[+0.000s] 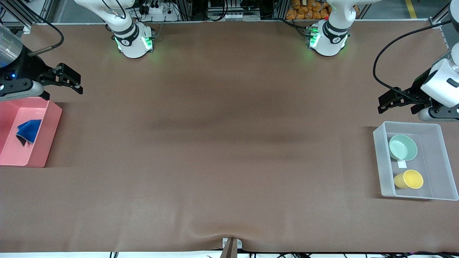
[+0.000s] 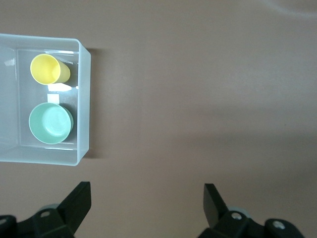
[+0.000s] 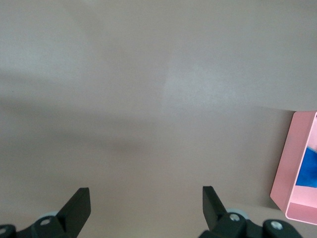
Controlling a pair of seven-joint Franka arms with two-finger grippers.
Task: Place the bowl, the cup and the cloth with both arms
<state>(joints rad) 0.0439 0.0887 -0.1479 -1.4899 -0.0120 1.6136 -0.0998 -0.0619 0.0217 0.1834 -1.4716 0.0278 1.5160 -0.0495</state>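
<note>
The mint green bowl [image 1: 403, 147] and the yellow cup [image 1: 408, 179], standing upright, are in a clear plastic bin [image 1: 441, 157] at the left arm's end of the table. Both also show in the left wrist view, the bowl [image 2: 49, 123] and the cup [image 2: 48, 69]. The blue cloth [image 1: 28, 130] lies crumpled in a pink bin [image 1: 50, 136] at the right arm's end; a strip of it shows in the right wrist view [image 3: 308, 168]. My left gripper [image 1: 385, 104] is open and empty above the table beside the clear bin. My right gripper [image 1: 70, 80] is open and empty above the table beside the pink bin.
The brown table mat [image 1: 229, 143] spreads between the two bins. A small white label [image 1: 402, 164] lies in the clear bin between bowl and cup. The arm bases [image 1: 134, 41] stand along the table's edge farthest from the front camera.
</note>
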